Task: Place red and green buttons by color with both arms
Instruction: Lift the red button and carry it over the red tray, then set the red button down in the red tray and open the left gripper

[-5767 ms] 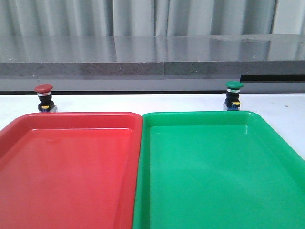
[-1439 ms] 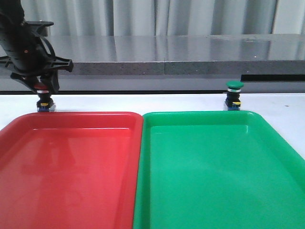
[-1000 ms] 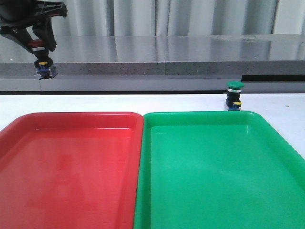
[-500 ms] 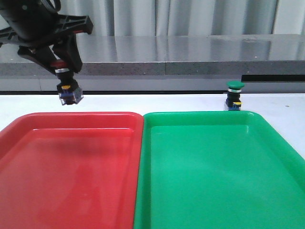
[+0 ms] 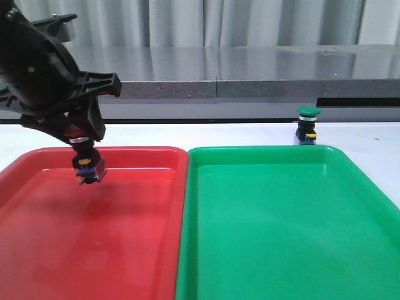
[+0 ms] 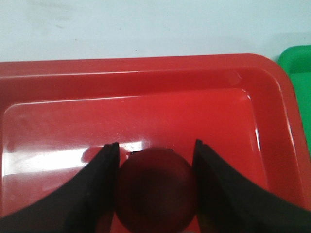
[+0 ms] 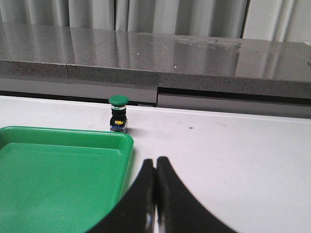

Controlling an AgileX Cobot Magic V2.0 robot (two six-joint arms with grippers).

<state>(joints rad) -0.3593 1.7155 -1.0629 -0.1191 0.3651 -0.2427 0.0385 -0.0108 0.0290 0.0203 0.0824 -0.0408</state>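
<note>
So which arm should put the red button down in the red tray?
The left arm. Its left gripper is shut on the red button, hanging just above the red tray. The right gripper is shut, holding nothing, off to the right, well short of the green button.

The red button's [image 5: 88, 165] cap shows between the left tool's fingers.

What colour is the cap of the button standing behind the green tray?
Green; the right wrist view shows it best.

Bright even light for you, white glare streak on the red tray [image 6: 146, 145] beyond your blurred left gripper [image 6: 156, 160], soft shadow beneath it.
</note>
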